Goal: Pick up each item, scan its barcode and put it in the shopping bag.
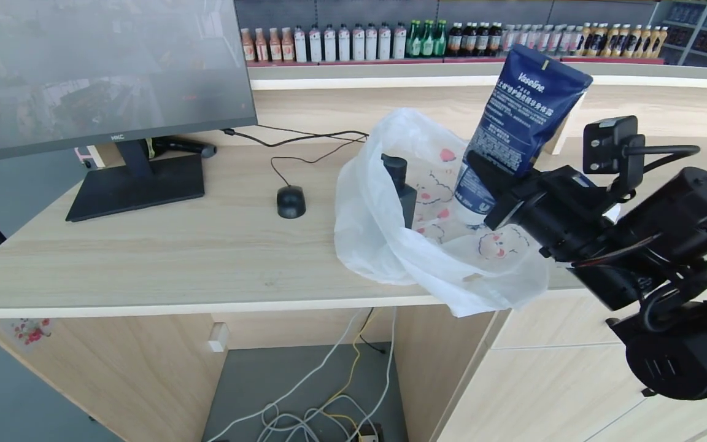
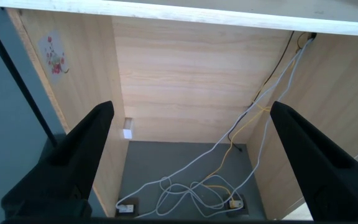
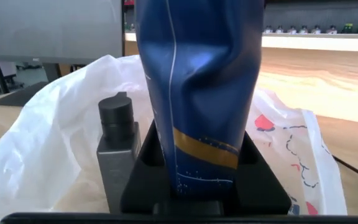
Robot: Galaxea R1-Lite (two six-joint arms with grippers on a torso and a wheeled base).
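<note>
One blue tube (image 1: 525, 104) clamped between right fingers (image 1: 481, 170), above shopping bag (image 1: 378, 233)

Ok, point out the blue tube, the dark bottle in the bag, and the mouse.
blue tube (image 1: 522, 116), head view, printed body.
dark bottle (image 1: 406, 199), head view, its body.
mouse (image 1: 291, 201), head view, its top.

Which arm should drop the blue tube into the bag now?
Right. The right gripper clamps the blue tube over the open shopping bag; the left gripper is open and empty in front of the counter.
</note>
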